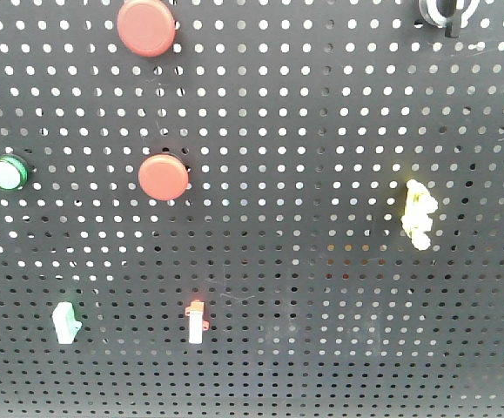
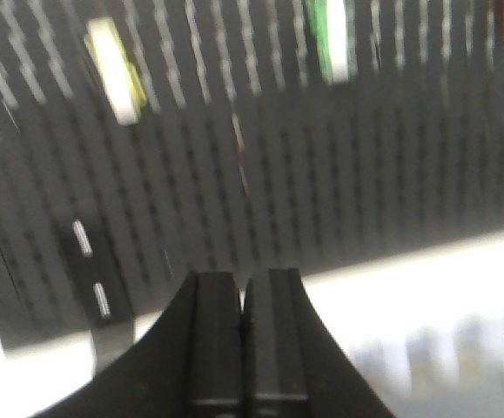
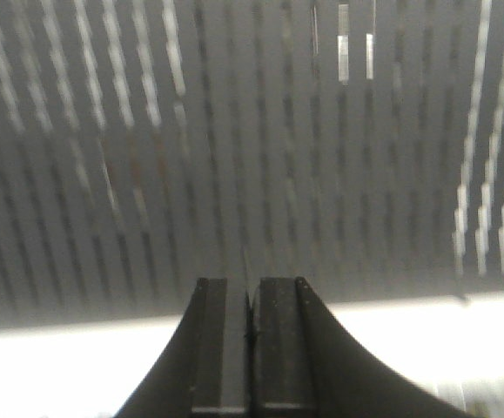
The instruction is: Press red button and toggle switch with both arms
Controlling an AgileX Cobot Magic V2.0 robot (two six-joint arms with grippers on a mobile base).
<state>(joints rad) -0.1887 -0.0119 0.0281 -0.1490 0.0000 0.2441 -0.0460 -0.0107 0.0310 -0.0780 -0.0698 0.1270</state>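
A dark perforated panel (image 1: 321, 287) fills the front view, and a round red button (image 1: 163, 177) sits left of its centre; every place below is given from that button. A second, larger red button (image 1: 146, 25) is straight above it at the top edge; a green button (image 1: 8, 172) is level with it, far to its left. Below it and a little right stands a small white toggle switch (image 1: 196, 321) with an orange tip, upright; a green toggle switch (image 1: 64, 321) is at the same height, down and to the left. A pale yellow fitting (image 1: 418, 214) lies well to the right and slightly lower; a black knob (image 1: 446, 10) is far up and right, cut off by the frame.

The left wrist view is smeared; the left gripper (image 2: 244, 300) has its two dark fingers pressed together with nothing between them, pointing at the panel but apart from it; blurred yellow and green shapes show above it and a red sliver sits in the top right corner, too smeared to name.

The right wrist view is equally smeared; the right gripper (image 3: 250, 300) also has its fingers closed together on nothing, facing bare panel.
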